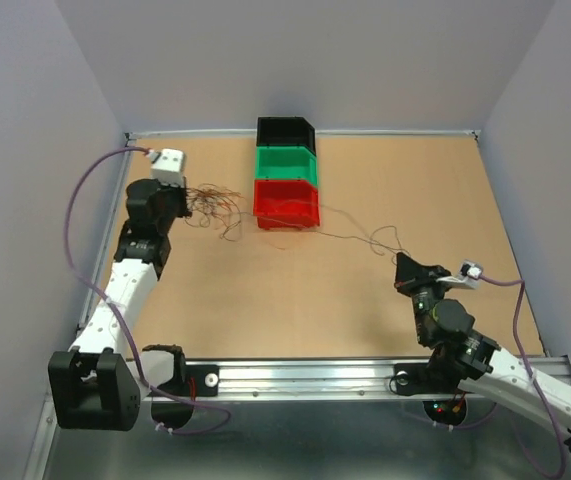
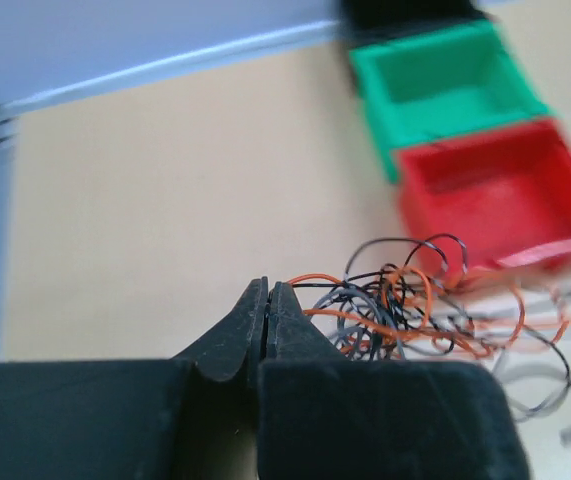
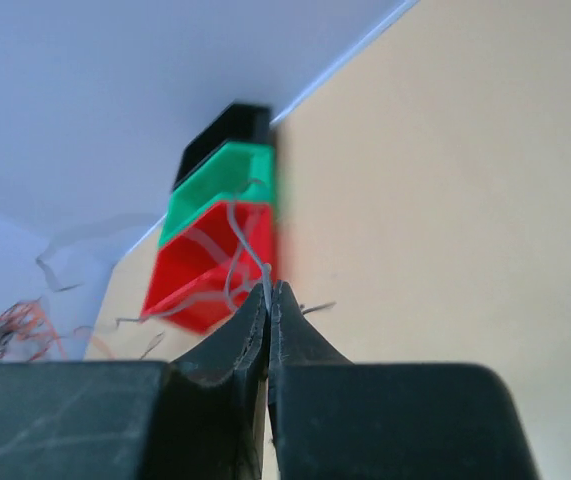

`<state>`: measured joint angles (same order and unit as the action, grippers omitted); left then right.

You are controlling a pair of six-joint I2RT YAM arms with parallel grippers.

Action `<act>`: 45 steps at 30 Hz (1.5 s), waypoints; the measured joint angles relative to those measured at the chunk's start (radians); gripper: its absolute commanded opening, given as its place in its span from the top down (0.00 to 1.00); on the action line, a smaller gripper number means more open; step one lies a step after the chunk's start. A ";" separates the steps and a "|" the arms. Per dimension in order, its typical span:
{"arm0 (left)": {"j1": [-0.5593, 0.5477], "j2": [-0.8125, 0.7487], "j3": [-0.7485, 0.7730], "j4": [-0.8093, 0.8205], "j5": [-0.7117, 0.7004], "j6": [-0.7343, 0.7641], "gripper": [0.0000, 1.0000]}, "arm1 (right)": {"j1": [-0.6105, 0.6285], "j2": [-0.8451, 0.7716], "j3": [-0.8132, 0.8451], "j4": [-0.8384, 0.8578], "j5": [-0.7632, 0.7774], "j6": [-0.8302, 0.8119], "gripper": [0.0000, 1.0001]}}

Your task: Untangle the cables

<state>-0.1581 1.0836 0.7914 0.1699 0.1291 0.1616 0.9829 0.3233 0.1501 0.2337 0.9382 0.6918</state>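
Observation:
The cables [image 1: 217,206] are a loose curly tangle of orange-red and dark thin wires held up in the air left of the red bin [image 1: 286,204]. My left gripper [image 1: 193,205] is at the tangle's left edge. In the left wrist view it [image 2: 267,286] is shut, with orange and dark strands of the tangle [image 2: 405,300] running into its tips. One thin dark wire [image 1: 350,237] stretches from the tangle across the red bin to my right gripper [image 1: 401,262]. In the right wrist view that gripper [image 3: 268,291] is shut on this thin grey wire [image 3: 237,232].
Three bins stand in a row at the back middle: black [image 1: 285,130], green [image 1: 285,162] and red in front. They also show in the left wrist view [image 2: 495,190] and the right wrist view [image 3: 200,265]. A metal rail [image 1: 305,377] runs along the near edge.

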 measured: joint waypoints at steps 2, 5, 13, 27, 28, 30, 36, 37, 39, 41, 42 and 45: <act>0.139 0.005 0.003 0.021 -0.033 -0.022 0.97 | -0.016 -0.086 -0.003 -0.085 0.129 0.008 0.99; 0.249 0.014 0.011 0.037 -0.027 -0.043 0.98 | -0.022 -0.115 -0.003 -0.136 0.191 0.000 0.99; 0.087 0.011 0.008 0.038 0.339 0.033 0.99 | -0.023 0.053 -0.003 -0.044 -0.070 -0.210 0.56; -0.185 -0.156 -0.033 -0.102 0.649 0.222 0.98 | -0.026 0.766 0.187 0.430 -0.871 -0.537 0.00; -0.190 -0.156 -0.033 -0.115 0.666 0.229 0.98 | -0.026 0.798 0.210 0.463 -0.913 -0.553 0.00; -0.196 -0.156 -0.033 -0.138 0.698 0.247 0.98 | -0.026 0.858 0.249 0.515 -0.961 -0.575 0.00; -0.201 -0.155 -0.033 -0.170 0.737 0.267 0.98 | -0.026 1.015 0.394 0.597 -1.037 -0.636 0.21; -0.201 -0.156 -0.033 -0.174 0.740 0.269 0.98 | -0.026 1.036 0.413 0.606 -1.040 -0.640 0.25; -0.202 -0.156 -0.033 -0.180 0.752 0.273 0.98 | -0.026 1.093 0.461 0.624 -1.052 -0.650 0.29; -0.202 -0.156 -0.032 -0.184 0.760 0.275 0.98 | -0.026 1.134 0.486 0.635 -1.059 -0.654 0.36; -0.203 -0.156 -0.032 -0.185 0.763 0.276 0.98 | -0.026 1.165 0.499 0.644 -1.065 -0.654 0.41; -0.203 -0.156 -0.032 -0.190 0.776 0.277 0.98 | -0.023 1.224 0.505 0.664 -1.067 -0.647 0.95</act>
<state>-0.3607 0.9279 0.7593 -0.0204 0.9054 0.4381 0.9604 1.5475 0.6556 0.8978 -0.1284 0.0444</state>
